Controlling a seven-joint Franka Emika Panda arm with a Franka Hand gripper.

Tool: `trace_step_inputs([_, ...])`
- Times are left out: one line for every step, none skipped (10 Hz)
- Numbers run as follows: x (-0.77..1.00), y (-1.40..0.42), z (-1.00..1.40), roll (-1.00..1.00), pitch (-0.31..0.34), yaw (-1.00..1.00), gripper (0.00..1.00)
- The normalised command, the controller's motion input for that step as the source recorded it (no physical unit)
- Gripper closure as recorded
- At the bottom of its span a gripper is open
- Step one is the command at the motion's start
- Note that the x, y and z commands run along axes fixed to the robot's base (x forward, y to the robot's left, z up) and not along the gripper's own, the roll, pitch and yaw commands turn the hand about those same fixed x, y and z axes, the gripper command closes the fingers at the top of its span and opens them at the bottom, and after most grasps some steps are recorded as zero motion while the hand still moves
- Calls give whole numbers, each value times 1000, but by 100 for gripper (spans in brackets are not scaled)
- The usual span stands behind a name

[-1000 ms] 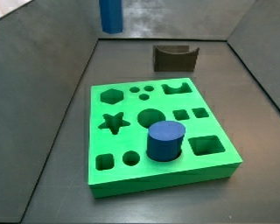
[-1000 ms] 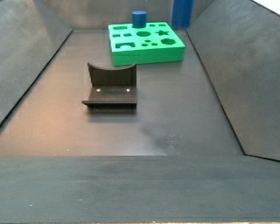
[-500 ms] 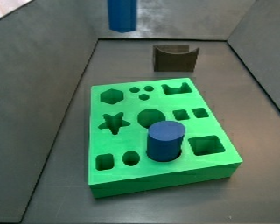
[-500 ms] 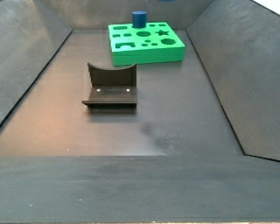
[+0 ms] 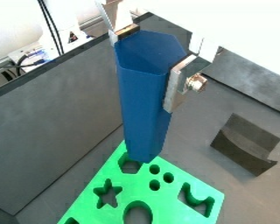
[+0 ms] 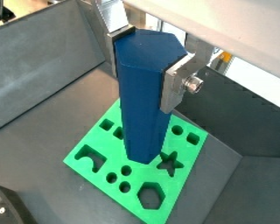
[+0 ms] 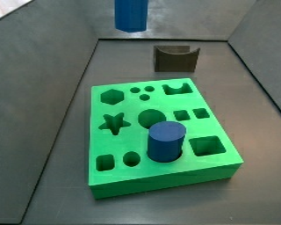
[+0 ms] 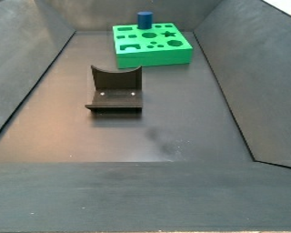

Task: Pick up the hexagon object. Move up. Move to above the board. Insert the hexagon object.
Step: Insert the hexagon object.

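My gripper (image 5: 150, 54) is shut on the top of the hexagon object (image 5: 143, 105), a tall blue faceted rod, and holds it upright above the green board (image 5: 111, 168). Both wrist views show a silver finger plate (image 6: 178, 80) on each side of the rod (image 6: 140, 114), whose lower end hangs over the board (image 6: 184, 153) near its edge. In a side view only the rod's lower end (image 7: 130, 13) shows, high above the floor behind the board (image 7: 167, 180); the gripper is out of frame there. In a side view of the board (image 8: 155, 57), rod and gripper are out of view.
A short wide blue cylinder (image 7: 167, 141) stands in a hole of the board; it also shows in a side view (image 8: 145, 17). The dark fixture (image 7: 175, 58) (image 8: 114, 91) stands on the floor beyond the board (image 5: 250, 140). Grey walls enclose the floor.
The rod has moved right and slightly up, toward the board. It has left the top edge of the side view that faces the fixture.
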Motion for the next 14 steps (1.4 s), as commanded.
trace_step_inputs([-254, 94, -369, -17, -104, 357, 100])
trace_step_inputs([-297, 111, -480, -50, -143, 486, 100])
trace_step_inputs([-214, 103, -571, -117, -191, 569, 100])
trace_step_inputs([-97, 97, -614, -107, -189, 531, 100])
trace_step_inputs([0, 146, -651, -130, -220, 229, 100])
trace_step_inputs([-34, 120, -717, -101, -210, 137, 100])
trace_step_inputs([-109, 151, -746, -73, -187, 149, 100])
trace_step_inputs([-183, 74, -711, 0, -140, 169, 100])
trace_step_inputs([-286, 97, -571, -10, -120, 106, 100])
trace_step_inputs([-206, 60, -420, -3, -20, 66, 100])
trace_step_inputs([-257, 0, -377, -1, -11, 26, 100])
trace_step_inputs([-106, 0, -189, 0, 0, 57, 100])
trace_step_inputs([0, 0, -63, -56, -47, 37, 100])
trace_step_inputs([0, -94, -134, 0, -44, 83, 100])
